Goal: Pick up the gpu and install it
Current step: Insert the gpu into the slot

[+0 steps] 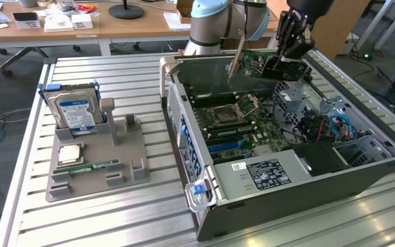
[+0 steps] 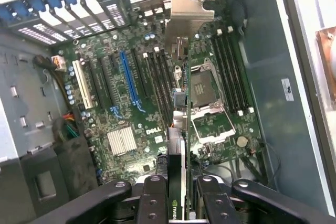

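Black two-finger gripper (image 2: 181, 203) clenched on gpu (image 1: 251, 60), a thin flat expansion card with pale metal bracket. Card hangs edge-down over far end of open grey computer case (image 1: 287, 198), clear of green motherboard (image 1: 242, 131). Judgement: hold card upright, line its edge with long blue slot (image 2: 130, 82), bracket toward blue-clipped rear slot covers (image 2: 79, 3).

Centre of frame: the gripper (image 2: 181, 195) clamps the graphics card (image 2: 177, 153), seen edge-on, its metal bracket (image 2: 190, 19) at the far end, over the motherboard (image 2: 131, 108) inside the computer case (image 2: 262, 51). A blue slot (image 2: 128, 80) lies on one side of the card and the processor socket (image 2: 207, 85) on the other.
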`<state>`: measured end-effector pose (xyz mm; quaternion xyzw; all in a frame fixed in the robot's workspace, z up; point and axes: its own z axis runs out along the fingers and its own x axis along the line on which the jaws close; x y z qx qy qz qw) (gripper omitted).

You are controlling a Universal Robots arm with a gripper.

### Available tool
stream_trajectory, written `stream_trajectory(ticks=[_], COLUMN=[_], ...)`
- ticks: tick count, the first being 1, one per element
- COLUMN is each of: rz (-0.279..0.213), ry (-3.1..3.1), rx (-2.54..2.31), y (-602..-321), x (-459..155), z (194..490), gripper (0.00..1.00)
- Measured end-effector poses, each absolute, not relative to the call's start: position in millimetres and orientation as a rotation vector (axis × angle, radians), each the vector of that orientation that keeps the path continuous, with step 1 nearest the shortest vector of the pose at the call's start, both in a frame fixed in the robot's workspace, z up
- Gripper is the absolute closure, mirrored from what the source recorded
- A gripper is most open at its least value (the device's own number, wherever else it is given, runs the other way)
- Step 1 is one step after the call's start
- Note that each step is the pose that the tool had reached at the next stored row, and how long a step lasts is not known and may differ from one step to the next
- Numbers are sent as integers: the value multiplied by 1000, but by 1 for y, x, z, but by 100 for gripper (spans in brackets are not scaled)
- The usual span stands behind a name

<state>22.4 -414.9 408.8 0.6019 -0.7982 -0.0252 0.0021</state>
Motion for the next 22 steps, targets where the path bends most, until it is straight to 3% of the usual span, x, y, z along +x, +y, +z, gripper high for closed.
stream_trajectory(ticks=[22], rz=[-77], ry=[-2153], rx=[2269], y=[-415], x=[22], z=[408], gripper=[74])
